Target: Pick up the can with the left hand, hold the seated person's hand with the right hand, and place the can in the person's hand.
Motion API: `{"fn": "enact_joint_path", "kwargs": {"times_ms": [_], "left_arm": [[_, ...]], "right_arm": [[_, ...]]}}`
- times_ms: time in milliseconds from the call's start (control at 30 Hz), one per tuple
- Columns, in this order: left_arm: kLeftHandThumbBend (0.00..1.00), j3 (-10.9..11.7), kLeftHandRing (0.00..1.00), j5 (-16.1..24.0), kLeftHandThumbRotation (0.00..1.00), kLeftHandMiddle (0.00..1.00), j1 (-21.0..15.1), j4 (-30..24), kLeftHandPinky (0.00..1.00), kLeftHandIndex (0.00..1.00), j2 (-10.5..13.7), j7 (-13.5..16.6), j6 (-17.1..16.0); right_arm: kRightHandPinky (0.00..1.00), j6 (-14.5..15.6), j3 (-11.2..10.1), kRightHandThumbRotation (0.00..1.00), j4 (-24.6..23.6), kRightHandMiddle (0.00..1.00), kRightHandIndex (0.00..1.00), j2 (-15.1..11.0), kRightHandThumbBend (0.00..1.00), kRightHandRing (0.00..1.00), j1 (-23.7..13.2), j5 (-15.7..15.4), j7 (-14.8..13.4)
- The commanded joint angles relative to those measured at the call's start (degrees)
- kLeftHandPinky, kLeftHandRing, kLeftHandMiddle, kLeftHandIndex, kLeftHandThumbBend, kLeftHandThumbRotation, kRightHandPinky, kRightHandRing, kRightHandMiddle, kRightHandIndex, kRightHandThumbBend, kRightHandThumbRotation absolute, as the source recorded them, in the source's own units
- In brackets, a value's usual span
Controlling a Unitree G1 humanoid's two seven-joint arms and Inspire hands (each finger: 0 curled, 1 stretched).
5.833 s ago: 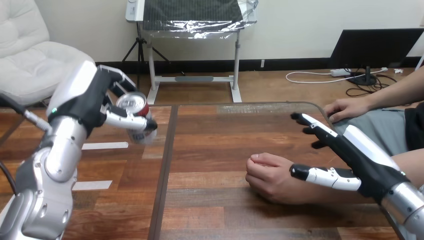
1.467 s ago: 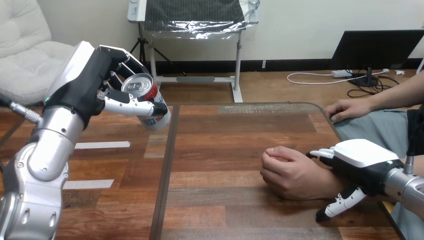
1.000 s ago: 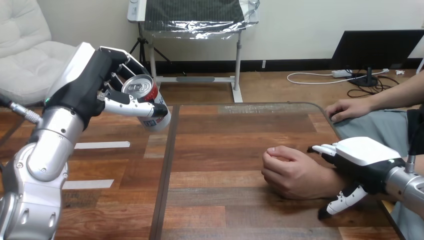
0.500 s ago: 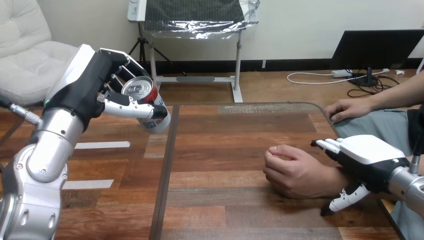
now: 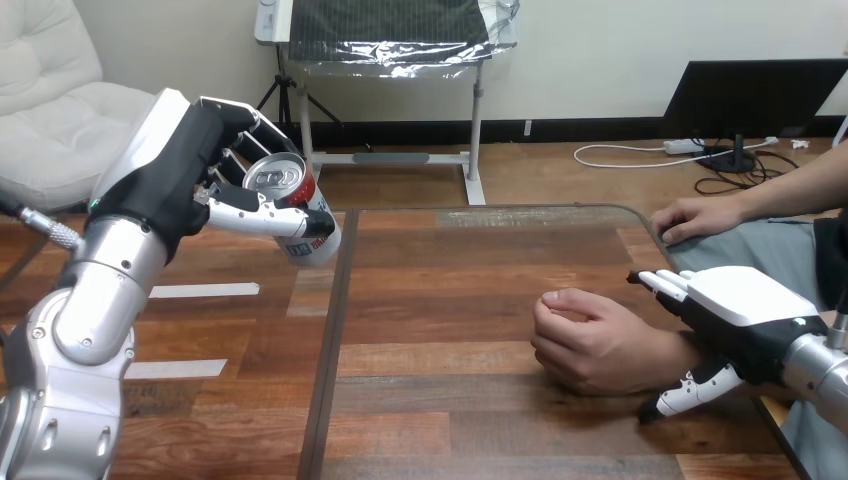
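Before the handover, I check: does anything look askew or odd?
The can, held in the air by the left hand, is tilted, not upright. The person's nearer hand, resting on the table, is a closed fist.

A wooden table of reddish-brown planks takes up the foreground, with a rounded far corner at the right and a dark strip running front to back left of its middle; left of that strip, two white strips of tape lie on the boards. Beyond the table a lighter wooden floor meets a plain white wall along a black baseboard. A white armchair stands at the far left. Against the wall, a white metal stand carries a dark panel wrapped in crinkled foil, with a black tripod just beside it. At the right a black screen rests on the floor, a power strip and loose cables near it.
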Motion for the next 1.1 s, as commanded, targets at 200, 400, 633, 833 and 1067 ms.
{"fn": "enact_joint_path", "kwargs": {"times_ms": [200, 400, 633, 833, 1067], "left_arm": [[0.63, 1.6, 0.36, -0.1, 0.0, 0.42, -2.2, -1.6, 0.28, 0.45, 0.8, 0.4, -1.3], [0.63, 1.6, 0.36, -0.1, 0.0, 0.42, -2.2, -1.8, 0.28, 0.45, 0.8, 0.2, -1.0], [0.63, 1.5, 0.35, -0.3, 0.0, 0.41, -2.1, -1.9, 0.26, 0.45, 0.7, 0.1, -1.0], [0.63, 1.6, 0.34, -0.6, 0.0, 0.41, -2.1, -1.6, 0.26, 0.45, 0.6, 0.1, -1.3], [0.62, 1.6, 0.35, -1.0, 0.0, 0.41, -2.0, -1.3, 0.26, 0.45, 0.6, 0.2, -1.5]], "right_arm": [[1.0, 0.4, -3.3, 0.52, 2.3, 1.0, 1.0, -4.2, 1.0, 1.0, -3.1, 3.1, -2.9], [1.0, -1.8, -3.6, 0.56, 3.0, 1.0, 1.0, -4.5, 1.0, 1.0, -3.5, 4.1, -5.1], [1.0, -2.9, -3.8, 0.61, 3.1, 1.0, 1.0, -4.9, 1.0, 1.0, -3.9, 4.9, -6.4], [1.0, -3.8, -4.9, 0.65, 2.3, 1.0, 1.0, -5.2, 1.0, 1.0, -4.0, 6.6, -5.6], [1.0, -4.8, -6.1, 0.67, 1.1, 1.0, 1.0, -5.5, 1.0, 1.0, -3.8, 8.2, -5.2]]}}
